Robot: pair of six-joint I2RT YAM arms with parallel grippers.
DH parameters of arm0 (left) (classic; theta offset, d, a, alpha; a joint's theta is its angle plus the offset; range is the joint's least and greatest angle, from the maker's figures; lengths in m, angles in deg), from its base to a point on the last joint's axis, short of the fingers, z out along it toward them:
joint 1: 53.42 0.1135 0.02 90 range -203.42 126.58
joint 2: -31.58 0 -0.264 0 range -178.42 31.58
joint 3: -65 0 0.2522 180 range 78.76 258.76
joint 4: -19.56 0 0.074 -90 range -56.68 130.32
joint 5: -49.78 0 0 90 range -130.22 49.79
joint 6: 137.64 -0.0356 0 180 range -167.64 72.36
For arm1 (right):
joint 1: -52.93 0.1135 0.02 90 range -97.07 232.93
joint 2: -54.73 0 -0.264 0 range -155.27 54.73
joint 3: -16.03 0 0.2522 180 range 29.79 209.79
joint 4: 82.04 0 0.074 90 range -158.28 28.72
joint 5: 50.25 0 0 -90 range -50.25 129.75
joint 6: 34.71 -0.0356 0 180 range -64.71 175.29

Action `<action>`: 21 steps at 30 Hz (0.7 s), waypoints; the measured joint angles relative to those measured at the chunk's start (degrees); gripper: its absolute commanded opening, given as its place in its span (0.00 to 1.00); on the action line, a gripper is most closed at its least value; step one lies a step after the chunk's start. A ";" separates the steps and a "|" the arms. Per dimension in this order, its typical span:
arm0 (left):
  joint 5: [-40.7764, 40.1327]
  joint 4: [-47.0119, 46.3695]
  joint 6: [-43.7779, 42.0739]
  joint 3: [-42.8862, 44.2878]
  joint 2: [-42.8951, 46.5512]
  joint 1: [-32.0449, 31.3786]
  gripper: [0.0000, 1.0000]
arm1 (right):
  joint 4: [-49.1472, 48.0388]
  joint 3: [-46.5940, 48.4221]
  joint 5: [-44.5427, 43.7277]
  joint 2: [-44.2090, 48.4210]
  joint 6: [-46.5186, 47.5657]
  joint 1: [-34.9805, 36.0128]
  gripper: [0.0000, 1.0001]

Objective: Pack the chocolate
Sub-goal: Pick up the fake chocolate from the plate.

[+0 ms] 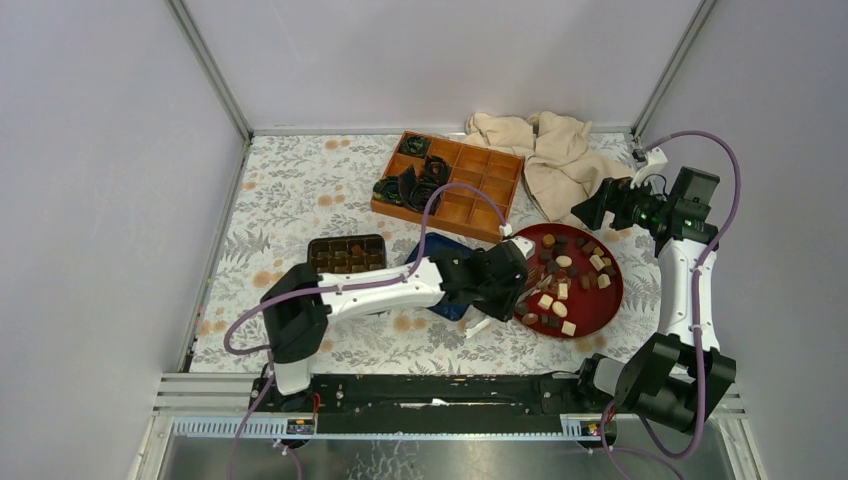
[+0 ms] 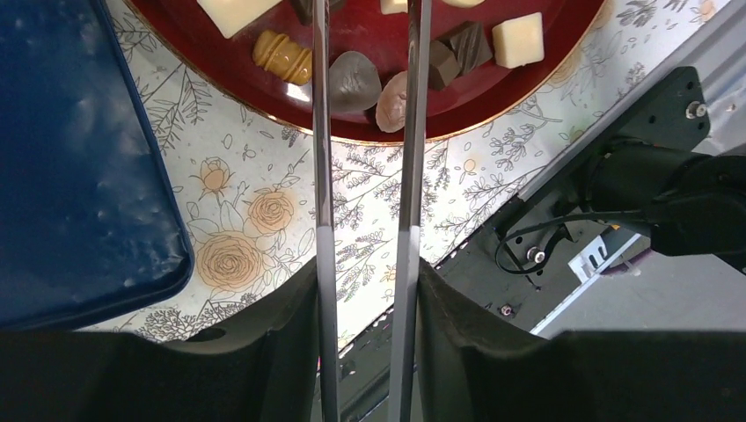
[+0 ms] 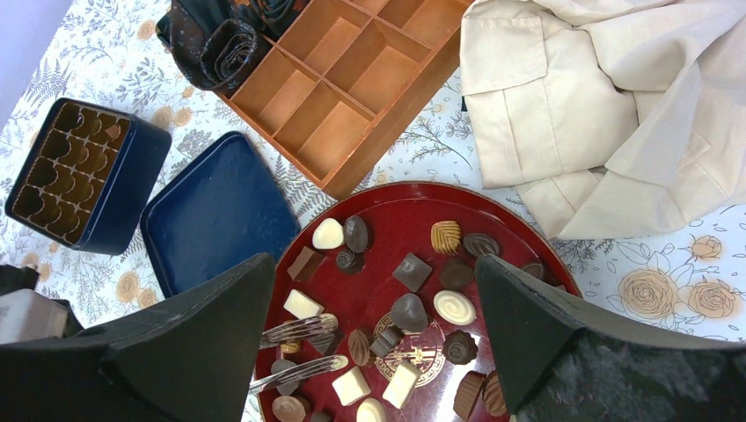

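Note:
The chocolate (image 1: 565, 285) lies loose on a round red plate (image 1: 603, 306): dark, mid-brown and cream pieces. My left gripper (image 1: 533, 287) reaches over the plate's left side with two long metal fingers (image 3: 303, 330) set apart. A dark piece (image 3: 323, 342) lies between their tips, gripped by neither. In the left wrist view a grey-brown piece (image 2: 352, 81) and a pinkish one (image 2: 391, 101) sit between the fingers (image 2: 321, 176). My right gripper (image 3: 371, 264) hovers open above the plate (image 3: 387, 220), holding nothing.
A blue tin (image 1: 347, 253) with a brown cell insert stands left of the plate, its blue lid (image 3: 220, 211) beside it. An orange divided tray (image 1: 470, 185) holds black paper cups (image 1: 415, 185). A cream cloth (image 1: 545, 150) lies at the back right.

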State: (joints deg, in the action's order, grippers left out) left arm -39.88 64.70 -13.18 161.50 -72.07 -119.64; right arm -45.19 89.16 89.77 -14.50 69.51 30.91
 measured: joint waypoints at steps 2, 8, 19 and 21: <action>-0.83 1.92 0.42 2.10 -1.95 -0.35 0.46 | 0.04 0.00 0.00 0.00 0.07 0.00 0.92; -1.88 6.27 0.90 8.20 -5.95 -0.66 0.46 | 0.35 0.00 -0.02 0.00 0.17 0.00 0.92; -2.95 11.91 1.05 18.99 -14.43 -1.31 0.45 | 0.44 0.00 0.00 0.00 0.55 0.00 0.92; -3.02 12.72 1.09 20.26 -15.43 -1.31 0.44 | 0.44 0.00 0.00 0.00 0.57 0.00 0.92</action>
State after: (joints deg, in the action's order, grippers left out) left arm -42.89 77.42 -12.09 181.76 -87.50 -120.95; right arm -44.75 89.16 89.77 -14.50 70.07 30.91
